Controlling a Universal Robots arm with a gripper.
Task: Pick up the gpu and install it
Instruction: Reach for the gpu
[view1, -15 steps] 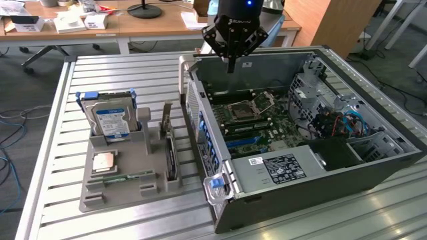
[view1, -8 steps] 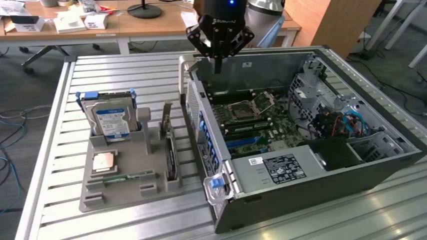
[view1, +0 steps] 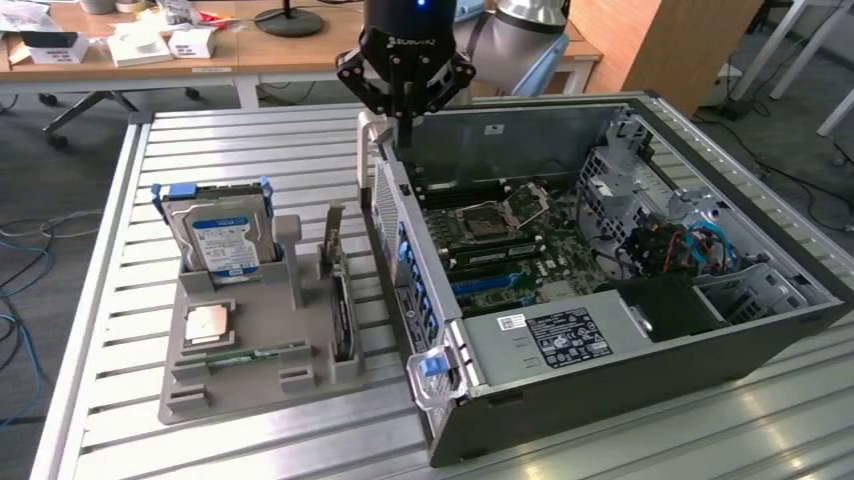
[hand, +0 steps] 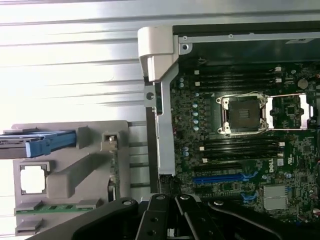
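The gpu (view1: 342, 318) stands on edge in a slot of the grey holder (view1: 240, 392), a dark board with its pale bracket (view1: 332, 232) sticking up at the far end. My gripper (view1: 400, 112) hangs well above and behind it, over the rear wall of the open computer case (view1: 747, 330). Its fingers are shut with nothing between them. In the wrist view the gripper (hand: 171, 202) sits over the edge of the motherboard (hand: 240, 150), near the blue card slot (hand: 220, 177).
The holder also carries a silver hard drive (view1: 224, 235) in blue rails, a square processor (view1: 207, 322) and a green memory stick (view1: 248, 353). All of it rests on a slatted metal table (view1: 240, 140). Desks and cables lie beyond the table.
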